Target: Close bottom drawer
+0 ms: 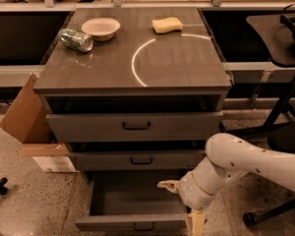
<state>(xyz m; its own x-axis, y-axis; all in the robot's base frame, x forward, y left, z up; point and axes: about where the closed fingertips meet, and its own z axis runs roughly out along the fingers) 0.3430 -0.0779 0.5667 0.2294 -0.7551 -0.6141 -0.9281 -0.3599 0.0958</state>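
The bottom drawer (pixel 132 223) is the lowest of three grey-brown drawers and stands pulled far out, its empty inside showing. Its narrow front panel with a small black bar handle (pixel 143 226) lies at the picture's lower edge. My gripper (pixel 179 208), on a white arm coming in from the right, hangs over the drawer's right front corner. It is open: one cream finger (pixel 168 184) points left over the drawer's inside, the other (pixel 196 222) points down by the front panel's right end. It holds nothing.
The middle drawer (pixel 137 160) is shut and the tall top drawer (pixel 135 126) is partly open. On the cabinet top lie a crushed can (pixel 75 39), a white bowl (pixel 101 28) and a yellow sponge (pixel 167 24). A cardboard box (pixel 25 111) stands left, chair legs (pixel 278 113) right.
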